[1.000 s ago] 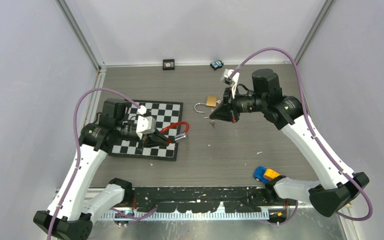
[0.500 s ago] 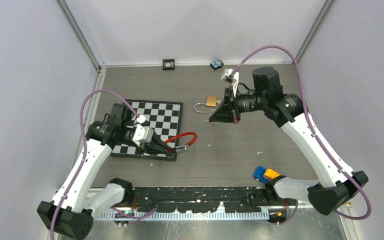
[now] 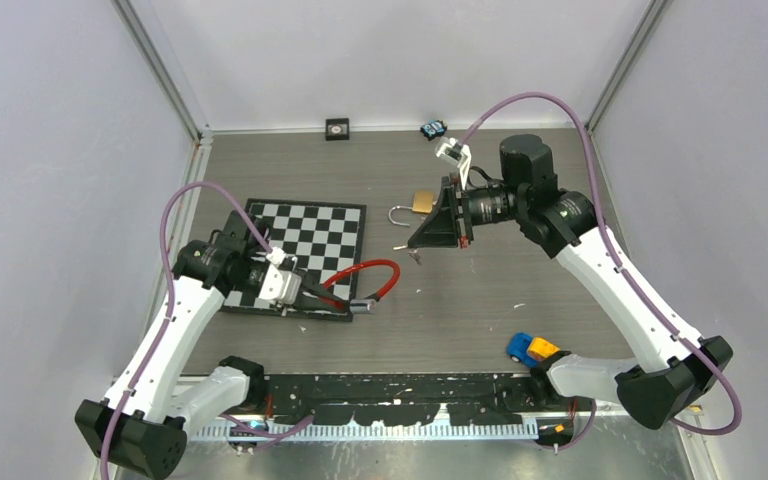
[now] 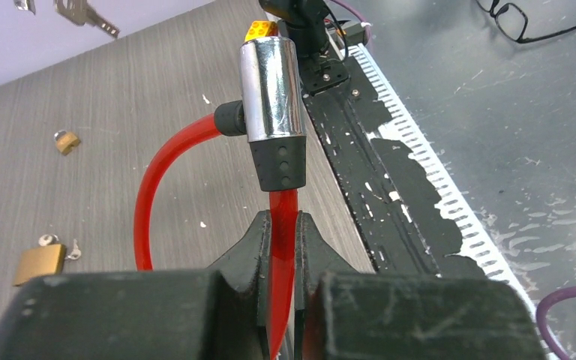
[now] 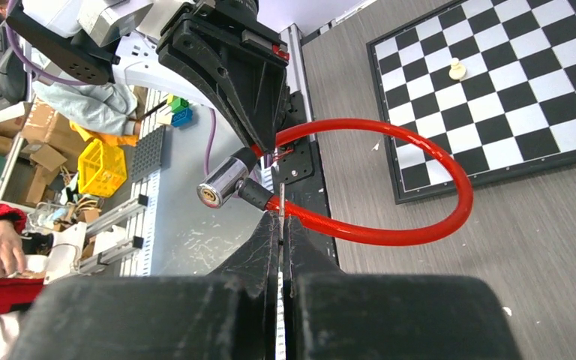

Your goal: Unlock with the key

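A toy car [image 3: 530, 348] sits by the bench's [image 3: 460, 300] near edge, well clear. The left jaws are clamped on the red cable lock [image 3: 372, 272] just behind its slick chrome barrel [image 4: 272, 90]; the cable looks springy, so that close hold suits. The right jaws pinch the thin, light key [image 5: 281, 201] opposite the barrel. Farther off, the chessboard [image 3: 310, 230] and brass padlock [image 3: 422, 202] block nothing
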